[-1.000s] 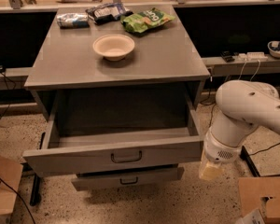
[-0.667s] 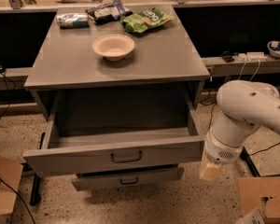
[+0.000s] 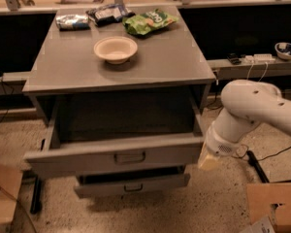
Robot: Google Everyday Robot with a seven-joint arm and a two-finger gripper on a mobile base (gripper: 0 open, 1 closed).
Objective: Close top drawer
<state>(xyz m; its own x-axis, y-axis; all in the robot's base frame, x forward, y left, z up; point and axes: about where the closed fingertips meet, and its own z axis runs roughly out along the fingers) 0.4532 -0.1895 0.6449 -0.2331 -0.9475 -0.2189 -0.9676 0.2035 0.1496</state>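
The top drawer of the grey cabinet stands pulled far out, its inside dark and bare, with a small dark handle at the middle of its front. A lower drawer sticks out a little beneath it. My white arm reaches in from the right, and the gripper hangs at the drawer front's right end, close beside its corner.
On the cabinet top stand a cream bowl, a green snack bag, a dark packet and a silver-and-blue one. A cardboard box sits on the floor at the right, another at the left. Cables lie on the floor by the arm.
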